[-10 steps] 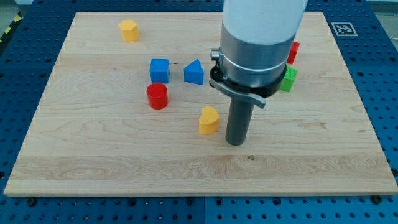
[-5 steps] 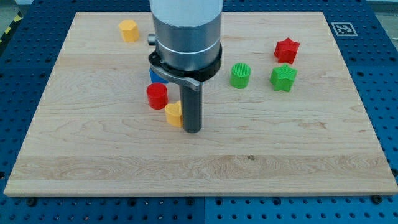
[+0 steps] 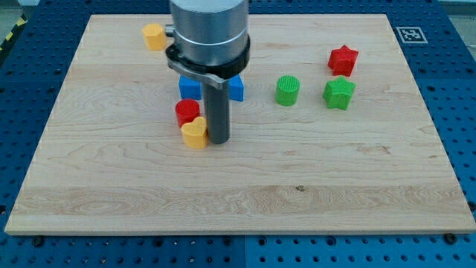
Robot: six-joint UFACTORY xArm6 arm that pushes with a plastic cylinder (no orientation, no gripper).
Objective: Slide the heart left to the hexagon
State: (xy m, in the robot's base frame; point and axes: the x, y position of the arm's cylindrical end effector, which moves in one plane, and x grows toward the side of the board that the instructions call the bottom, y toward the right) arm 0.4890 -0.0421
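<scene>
1. The yellow heart sits just to the view's left of my tip, touching it or nearly so, and against the red cylinder.
2. The yellow hexagon lies well apart, toward the view's top left of my tip, so most of the push is left, I judge.
3. My tip is a plain rod: nothing opens, closes or holds.
</scene>
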